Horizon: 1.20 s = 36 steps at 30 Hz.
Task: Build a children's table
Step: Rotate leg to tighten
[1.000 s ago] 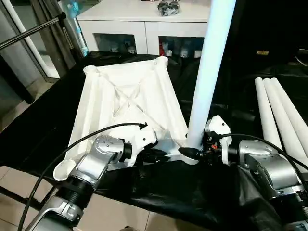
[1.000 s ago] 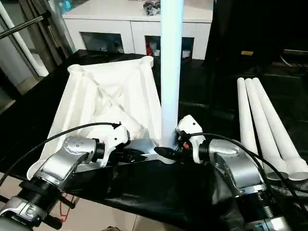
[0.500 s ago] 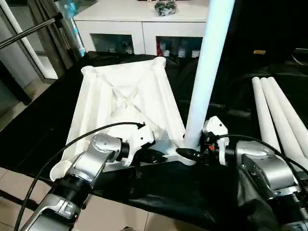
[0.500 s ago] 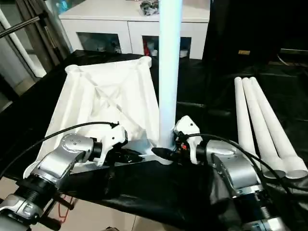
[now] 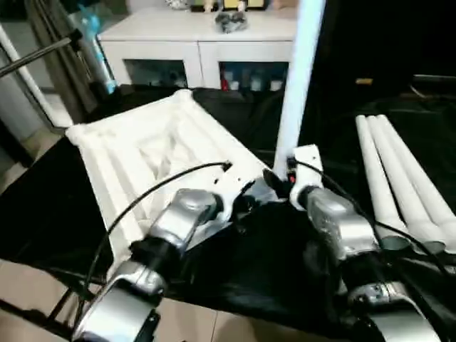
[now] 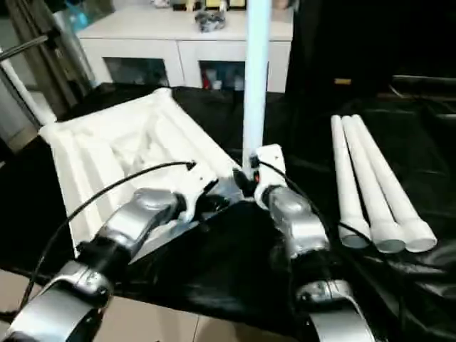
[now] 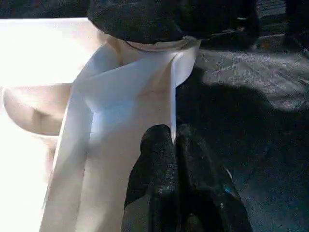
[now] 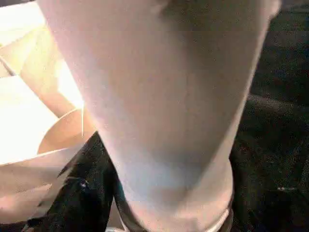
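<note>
- The tabletop (image 5: 149, 153) lies upside down on the black-covered work surface (image 5: 235, 278), ribbed underside up, turned at an angle so that one corner points toward the white cabinet (image 5: 192, 50) at the back.
- One leg (image 5: 296, 85) stands upright at the tabletop's near corner, its lower end down at the corner socket between the two grippers.
- The right gripper (image 5: 274, 179) is clamped around the base of that upright leg; in the right wrist view the tube (image 8: 164, 106) fills the space between its black fingers, which stand fairly wide apart to take its width.
- The left gripper (image 7: 175, 145) is pinched narrow on the thin white edge of the tabletop near the same corner; the left wrist view shows the edge (image 7: 172, 96) running straight into the meeting fingertips.
- Three more legs (image 6: 370, 185) lie side by side on the black cover to the robot's right, touching one another, well apart from the tabletop, with their wider ends toward the robot.
- The cabinet has glass doors and some small objects on top, too blurred to tell what they are.
</note>
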Tool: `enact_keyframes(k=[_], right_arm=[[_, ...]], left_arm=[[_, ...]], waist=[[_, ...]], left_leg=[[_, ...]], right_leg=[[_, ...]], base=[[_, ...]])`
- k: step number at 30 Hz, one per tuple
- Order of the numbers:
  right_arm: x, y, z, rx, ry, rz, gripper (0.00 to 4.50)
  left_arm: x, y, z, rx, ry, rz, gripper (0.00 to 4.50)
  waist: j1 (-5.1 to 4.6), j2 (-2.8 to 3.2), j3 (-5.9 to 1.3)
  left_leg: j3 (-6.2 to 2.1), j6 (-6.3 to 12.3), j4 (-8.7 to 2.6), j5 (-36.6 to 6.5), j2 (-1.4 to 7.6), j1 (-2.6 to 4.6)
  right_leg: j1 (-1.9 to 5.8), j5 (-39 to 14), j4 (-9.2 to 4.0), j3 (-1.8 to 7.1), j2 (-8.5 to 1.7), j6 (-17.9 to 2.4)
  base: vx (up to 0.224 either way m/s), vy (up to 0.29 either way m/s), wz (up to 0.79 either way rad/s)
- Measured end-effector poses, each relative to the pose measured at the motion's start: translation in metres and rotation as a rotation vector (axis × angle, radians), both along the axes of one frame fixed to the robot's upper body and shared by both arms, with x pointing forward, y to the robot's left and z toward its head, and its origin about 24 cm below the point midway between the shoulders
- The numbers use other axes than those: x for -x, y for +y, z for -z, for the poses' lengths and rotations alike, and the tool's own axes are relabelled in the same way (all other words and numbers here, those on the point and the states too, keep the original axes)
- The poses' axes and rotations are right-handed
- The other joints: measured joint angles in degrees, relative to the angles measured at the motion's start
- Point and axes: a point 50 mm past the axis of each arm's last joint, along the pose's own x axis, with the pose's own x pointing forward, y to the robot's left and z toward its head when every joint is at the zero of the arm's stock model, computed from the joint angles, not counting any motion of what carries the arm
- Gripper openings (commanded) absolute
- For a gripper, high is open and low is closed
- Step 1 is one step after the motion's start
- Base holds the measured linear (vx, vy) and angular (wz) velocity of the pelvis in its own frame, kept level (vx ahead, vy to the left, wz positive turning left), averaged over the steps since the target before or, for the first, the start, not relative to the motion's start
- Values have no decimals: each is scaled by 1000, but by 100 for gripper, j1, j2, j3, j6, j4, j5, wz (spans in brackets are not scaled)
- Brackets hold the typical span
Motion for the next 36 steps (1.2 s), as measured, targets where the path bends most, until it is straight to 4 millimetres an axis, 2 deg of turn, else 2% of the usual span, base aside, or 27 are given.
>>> enact_keyframes(k=[1,3,5,9,12,14,17,20,22,25,36], right_arm=[[1,1,3,-19,11,1,342],[1,1,2,-32,9,-5,378],[1,2,0,-30,-5,-41,386],[2,1,-2,-6,-19,-132,386],[8,-6,-1,15,-17,-229,386],[18,-17,-4,33,-25,-338,386],[25,-24,-11,46,-23,-472,386],[37,-32,-16,68,-10,-596,386],[44,-35,-18,61,4,-658,386],[50,-36,-20,42,10,-708,386],[56,-37,-21,26,36,-753,302]], left_arm=[[0,0,0,-1,-4,3,0],[0,1,0,-2,-11,11,0],[1,6,0,3,-22,36,0],[5,14,-1,12,-36,88,0],[9,23,-3,15,-34,140,0],[14,30,-5,28,-28,201,0],[19,37,-7,36,-23,268,0],[24,45,-7,35,5,331,0],[28,49,-6,39,24,363,0],[32,53,-5,44,44,394,0],[34,55,-6,39,51,417,0]], waist=[[-1,0,0],[2,3,-1],[-12,3,-1],[5,10,3],[24,12,3],[74,31,8],[192,42,2],[309,50,-1],[348,49,-1],[355,49,0],[355,49,0]], left_leg=[[-1,0,0,0,0,-4],[-1,0,-1,0,0,-7],[-1,-1,-5,0,0,-10],[0,-2,-27,-1,-1,-19],[1,-2,-45,-1,0,-52],[0,19,-46,11,2,-89],[0,26,-35,15,3,-148],[1,27,-23,14,5,-164],[1,26,-18,14,8,-160],[4,22,-17,13,8,-156],[7,25,-14,16,10,-156]], right_leg=[[-1,0,0,0,0,-1],[-3,1,0,0,0,-2],[-9,3,0,0,0,-5],[-24,20,1,-1,0,-34],[-60,16,1,-4,1,-30],[-88,8,0,-9,2,-30],[-143,7,10,-9,2,-30],[-158,8,15,-9,1,-30],[-153,8,15,-9,1,-31],[-148,12,16,-6,1,-32],[-146,13,17,-4,1,-30]], base=[[0,0,0],[0,0,0],[0,0,0],[0,0,0],[0,0,0],[0,0,0],[0,0,0],[0,0,0],[0,0,0],[0,0,0],[0,0,0]])
